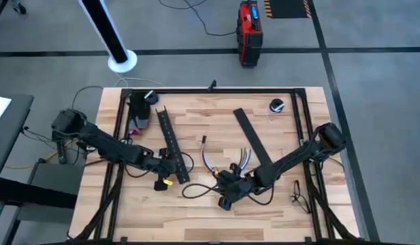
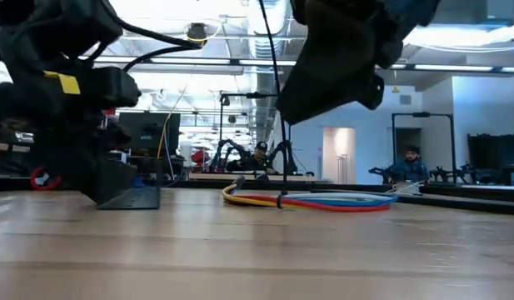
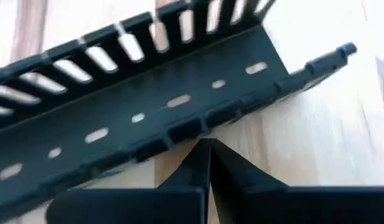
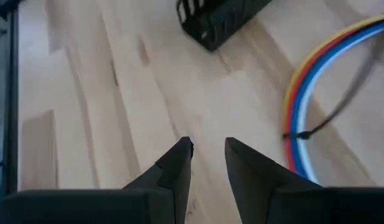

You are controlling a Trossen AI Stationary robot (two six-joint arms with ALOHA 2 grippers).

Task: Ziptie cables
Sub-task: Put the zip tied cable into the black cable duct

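Observation:
The cables (image 1: 227, 163), grey, white, blue, red and yellow wires, lie curved on the wooden table; a thin black tie (image 4: 297, 134) circles them. The cables (image 2: 323, 200) also show low on the table in the low view. My right gripper (image 4: 208, 149) hovers open over bare wood beside them, nothing between its fingers; in the high view the right gripper (image 1: 227, 192) is at centre near. My left gripper (image 3: 204, 146) is shut, its tips at the side wall of the black comb-slotted channel (image 3: 148, 106), close to the channel's near end (image 1: 177, 173). My left gripper's shut fingertips (image 3: 201, 155) stand at the lower edge of the channel's slotted side wall (image 3: 192, 127), coming at it across its length. Whether they touch the wall or stop just short of it, I cannot tell. The channel lies flat on the table.
A flat black strip (image 1: 254, 139) lies slanted right of the cables. A small round dark object (image 1: 276, 105) sits at the far right, and dark items (image 1: 138, 112) at the far left corner. A black frame (image 1: 210, 90) rims the table. People stand in the room behind.

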